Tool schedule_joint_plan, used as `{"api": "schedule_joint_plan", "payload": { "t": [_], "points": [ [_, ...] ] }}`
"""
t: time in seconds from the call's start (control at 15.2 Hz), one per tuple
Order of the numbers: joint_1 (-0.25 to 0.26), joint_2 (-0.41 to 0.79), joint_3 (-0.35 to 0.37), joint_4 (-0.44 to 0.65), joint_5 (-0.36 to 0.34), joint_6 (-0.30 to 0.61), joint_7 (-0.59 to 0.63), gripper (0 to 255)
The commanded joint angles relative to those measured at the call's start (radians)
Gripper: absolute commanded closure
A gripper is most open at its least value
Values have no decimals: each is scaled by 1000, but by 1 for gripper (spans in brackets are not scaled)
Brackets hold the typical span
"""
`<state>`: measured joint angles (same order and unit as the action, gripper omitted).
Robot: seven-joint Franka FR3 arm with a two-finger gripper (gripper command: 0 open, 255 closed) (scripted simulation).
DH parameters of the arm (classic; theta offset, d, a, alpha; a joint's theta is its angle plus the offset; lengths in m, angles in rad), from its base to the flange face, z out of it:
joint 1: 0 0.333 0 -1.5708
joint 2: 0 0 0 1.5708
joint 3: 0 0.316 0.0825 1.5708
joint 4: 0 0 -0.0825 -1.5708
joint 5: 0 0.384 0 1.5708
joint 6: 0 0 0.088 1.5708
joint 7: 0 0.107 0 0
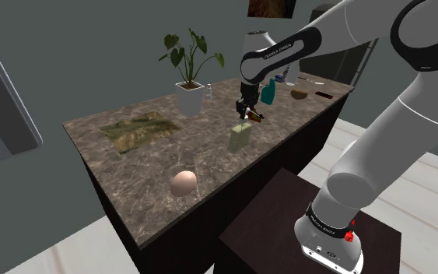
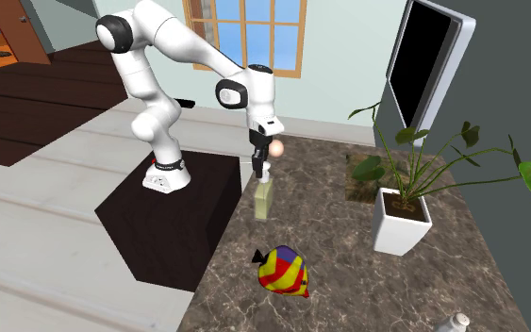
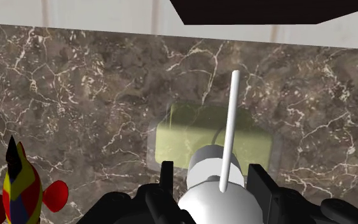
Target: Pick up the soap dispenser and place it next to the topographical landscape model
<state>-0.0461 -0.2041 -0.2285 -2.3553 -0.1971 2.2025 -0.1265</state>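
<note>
— Where is the soap dispenser (image 1: pixel 240 138)?
— It stands upright on the marbled table (image 1: pixel 209 167), near the edge that faces the dark stand (image 1: pixel 264 210). Its body is a pale yellow-green block. Its pump is white with a thin spout.
— And the pincer (image 1: pixel 247 110)?
— It is directly above the dispenser, pointing down. In the wrist view its 2 black fingers (image 3: pixel 166 177) stand apart on either side of the white pump head. It is closed on the pump head and has hold of the dispenser.
— What about the landscape model (image 1: pixel 139 128)?
— It is a green and brown relief lying flat on the same table. It is well apart from the dispenser, toward the shoulder view's left. A white pot (image 1: pixel 190 97) with a leafy plant stands roughly between the 2, nearer the far edge.
— Is anything else close by?
— A toy fish (image 2: pixel 285 271) striped red, yellow and blue lies near the dispenser. A pinkish egg-shaped thing (image 1: pixel 183 183) sits toward the shoulder view's lower left of it.
</note>
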Motion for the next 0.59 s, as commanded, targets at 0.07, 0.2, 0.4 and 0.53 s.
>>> {"api": "schedule_joint_plan", "payload": {
  "t": [0.07, 0.2, 0.4, 0.53],
  "points": [
    [0, 0, 0, 0, 0, 0, 0, 255],
    [0, 0, 0, 0, 0, 0, 0, 255],
    [1, -12, 2, 16, 1, -28, -2, 255],
    [1, -23, 4, 33, 2, -56, -5, 255]
  ]
}}
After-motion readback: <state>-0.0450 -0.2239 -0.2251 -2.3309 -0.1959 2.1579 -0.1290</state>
